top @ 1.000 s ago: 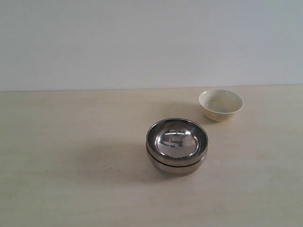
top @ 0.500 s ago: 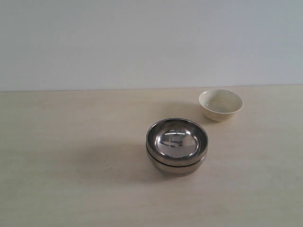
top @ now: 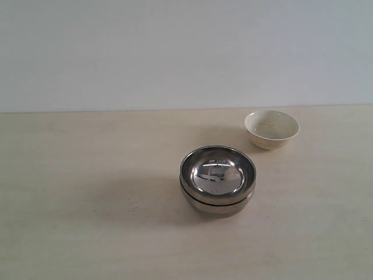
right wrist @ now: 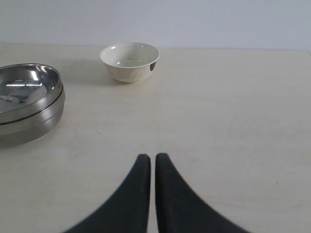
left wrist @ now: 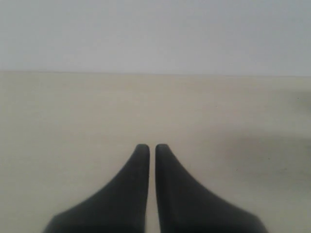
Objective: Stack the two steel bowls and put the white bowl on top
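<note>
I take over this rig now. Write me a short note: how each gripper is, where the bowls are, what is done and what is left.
The left gripper is shut and empty, over the bare table.
The right gripper is shut and empty, touching no bowl.
The two steel bowls sit nested mid-table.
The white bowl stands upright, apart from them.
Done: steel bowls stacked.
Left: set the white bowl on top.

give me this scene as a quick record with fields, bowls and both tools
stack: two steel bowls, one nested inside the other, upright
loose item: white bowl, upright, empty, standing apart from the stack
surface: pale wooden table
left arm: left tool shut, holding nothing
right arm: right tool shut, holding nothing, clear of both bowls
remaining: white bowl not yet on the stack
</note>
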Available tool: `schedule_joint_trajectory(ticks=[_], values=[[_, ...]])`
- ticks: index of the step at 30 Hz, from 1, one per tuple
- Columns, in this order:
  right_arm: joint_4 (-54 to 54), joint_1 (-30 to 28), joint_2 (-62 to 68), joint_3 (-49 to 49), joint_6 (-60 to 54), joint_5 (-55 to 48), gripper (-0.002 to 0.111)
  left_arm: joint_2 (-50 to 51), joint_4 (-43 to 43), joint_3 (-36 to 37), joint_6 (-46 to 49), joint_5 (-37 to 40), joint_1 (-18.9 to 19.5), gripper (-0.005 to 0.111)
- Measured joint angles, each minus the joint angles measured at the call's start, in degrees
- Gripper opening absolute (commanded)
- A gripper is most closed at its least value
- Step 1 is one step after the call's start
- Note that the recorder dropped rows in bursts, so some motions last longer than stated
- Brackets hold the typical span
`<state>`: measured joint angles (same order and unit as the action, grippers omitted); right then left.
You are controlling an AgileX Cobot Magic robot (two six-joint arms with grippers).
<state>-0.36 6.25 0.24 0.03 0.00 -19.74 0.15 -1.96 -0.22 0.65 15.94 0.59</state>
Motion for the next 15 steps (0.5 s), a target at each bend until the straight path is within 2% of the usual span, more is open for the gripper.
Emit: schedule_joint_trajectory(ticks=[15], values=[[0.0,0.0,0.0,0.0,0.0,0.0,0.001,0.0,0.0,0.0,1.6,0.4,0.0,0.004]])
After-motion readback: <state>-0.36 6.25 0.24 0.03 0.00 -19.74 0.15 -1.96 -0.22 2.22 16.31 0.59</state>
